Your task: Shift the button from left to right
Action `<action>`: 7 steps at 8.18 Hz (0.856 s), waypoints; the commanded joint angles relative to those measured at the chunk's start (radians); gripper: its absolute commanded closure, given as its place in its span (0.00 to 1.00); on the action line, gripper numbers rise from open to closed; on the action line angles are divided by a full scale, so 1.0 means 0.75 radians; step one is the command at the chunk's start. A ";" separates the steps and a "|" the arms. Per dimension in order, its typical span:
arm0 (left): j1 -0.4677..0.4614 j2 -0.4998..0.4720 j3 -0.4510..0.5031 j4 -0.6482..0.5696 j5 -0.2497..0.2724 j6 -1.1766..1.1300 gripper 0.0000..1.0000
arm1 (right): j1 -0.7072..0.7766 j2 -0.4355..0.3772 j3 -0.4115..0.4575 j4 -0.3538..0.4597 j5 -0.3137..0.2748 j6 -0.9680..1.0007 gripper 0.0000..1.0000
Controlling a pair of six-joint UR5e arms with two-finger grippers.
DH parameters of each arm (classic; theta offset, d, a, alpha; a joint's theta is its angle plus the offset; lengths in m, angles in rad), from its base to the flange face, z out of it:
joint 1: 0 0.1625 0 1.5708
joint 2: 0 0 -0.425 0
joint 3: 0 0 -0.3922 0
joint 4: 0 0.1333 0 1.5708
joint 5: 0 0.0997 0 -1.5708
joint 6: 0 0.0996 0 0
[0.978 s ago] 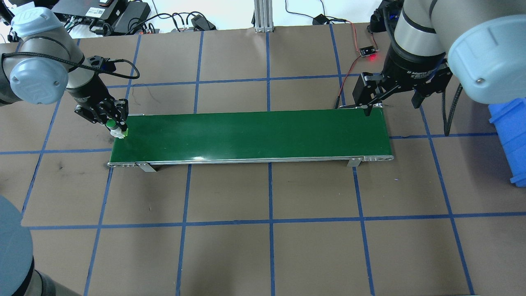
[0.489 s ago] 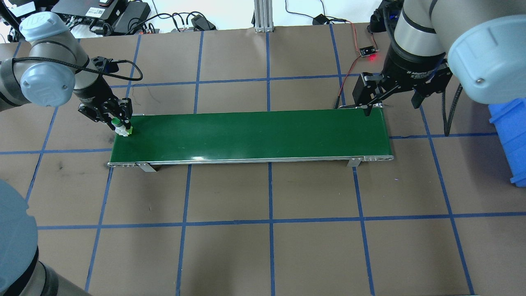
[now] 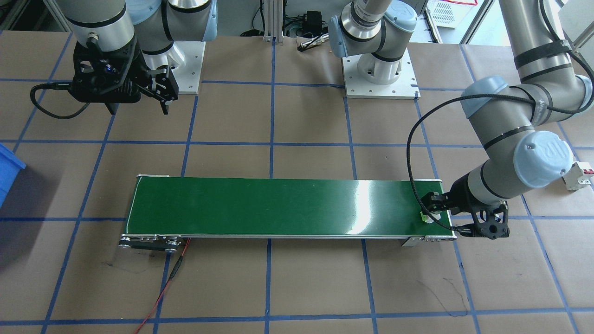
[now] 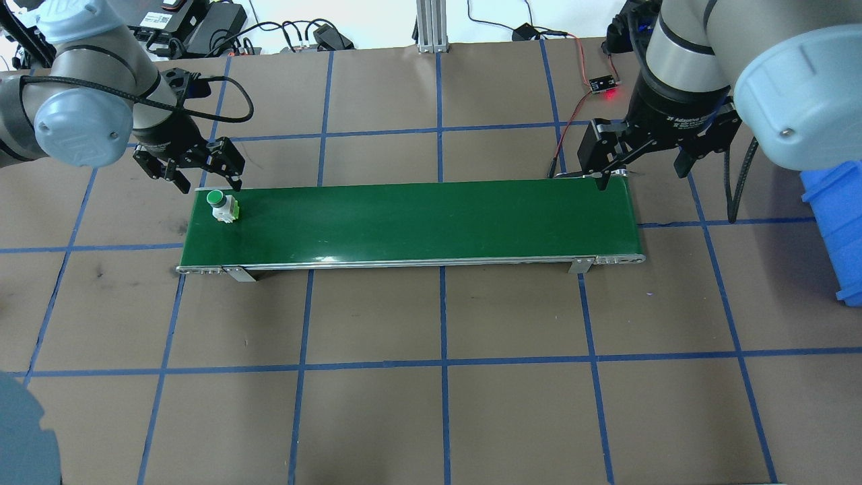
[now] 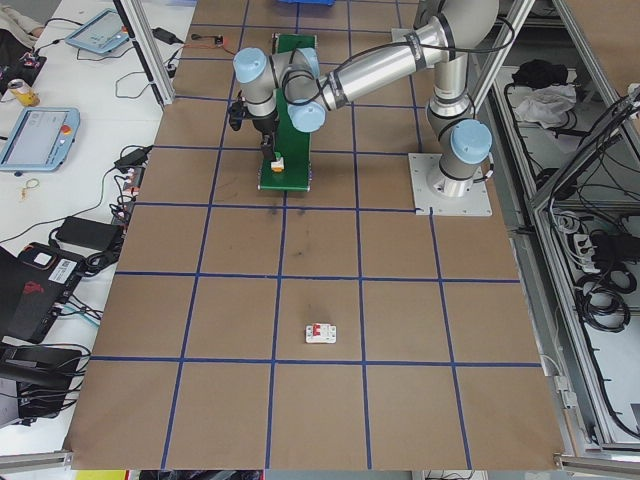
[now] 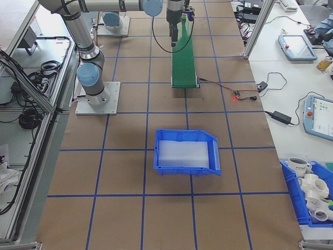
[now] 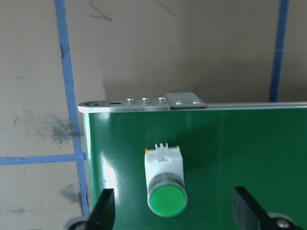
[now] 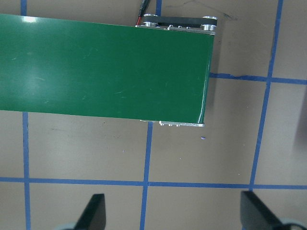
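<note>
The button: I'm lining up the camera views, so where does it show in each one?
Front-facing: button at the belt's right end, by the left gripper.
Overhead: on the belt's left end.
Exterior left: tiny, on the belt's near end.
Exterior right: not discernible.
Left wrist: low centre, cap towards the camera.
Right wrist: not in it.
Shared landmark: the green belt.

Button (image 4: 222, 205) on the belt, left end, nothing gripping it.
Small push-button switch: round green cap ringed in grey, white blocky body with a light-green edge at the base. In the left wrist view (image 7: 164, 179) the cap faces the camera and the body extends behind it. It rests on the green conveyor belt (image 4: 417, 222) near the end and toward the far edge.
</note>
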 commanded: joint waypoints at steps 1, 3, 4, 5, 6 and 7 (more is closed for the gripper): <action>-0.153 0.258 -0.001 -0.120 -0.005 -0.137 0.00 | -0.002 0.002 0.000 -0.002 -0.002 -0.002 0.00; -0.211 0.410 0.001 -0.135 0.004 -0.137 0.00 | -0.002 0.008 -0.002 -0.018 -0.008 -0.002 0.00; -0.211 0.447 0.001 -0.151 0.003 -0.137 0.00 | -0.006 0.008 -0.014 -0.016 -0.024 0.000 0.00; -0.211 0.482 0.001 -0.167 0.012 -0.133 0.00 | -0.006 0.006 -0.020 -0.014 -0.022 0.000 0.00; -0.209 0.507 0.001 -0.248 0.022 -0.125 0.00 | -0.008 0.008 -0.020 -0.014 -0.004 0.000 0.00; -0.211 0.521 0.007 -0.286 0.022 -0.124 0.00 | -0.008 0.008 -0.020 -0.016 0.000 0.002 0.00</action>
